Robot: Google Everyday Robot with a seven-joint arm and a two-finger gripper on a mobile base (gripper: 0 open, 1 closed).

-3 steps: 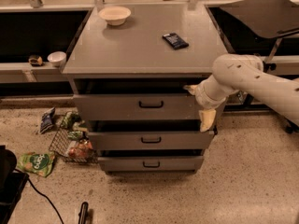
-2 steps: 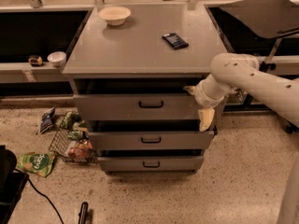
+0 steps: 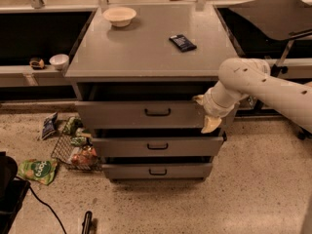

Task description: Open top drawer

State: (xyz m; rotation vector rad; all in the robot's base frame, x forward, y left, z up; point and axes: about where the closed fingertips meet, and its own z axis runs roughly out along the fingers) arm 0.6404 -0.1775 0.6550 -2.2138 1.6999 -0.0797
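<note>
The top drawer [image 3: 117, 113] is the widest grey front of three, with a small black bar handle [image 3: 157, 112] at its centre. A dark gap shows between it and the cabinet top. My gripper [image 3: 205, 112] is at the drawer front's right end, well right of the handle. Its two cream fingers [image 3: 211, 125] are spread one above the other, open, against the front's right edge, holding nothing. The white arm [image 3: 263, 84] reaches in from the right.
Two narrower drawers [image 3: 157, 146] sit below. A white bowl [image 3: 119, 16] and a dark packet [image 3: 182, 42] lie on the cabinet top [image 3: 146, 52]. A wire basket with snack bags [image 3: 78, 150] and a green bag [image 3: 38, 170] are on the floor at left. A black table [image 3: 273, 13] stands at right.
The gripper has shifted slightly left along the top drawer's right end. The drawer front has come out slightly.
</note>
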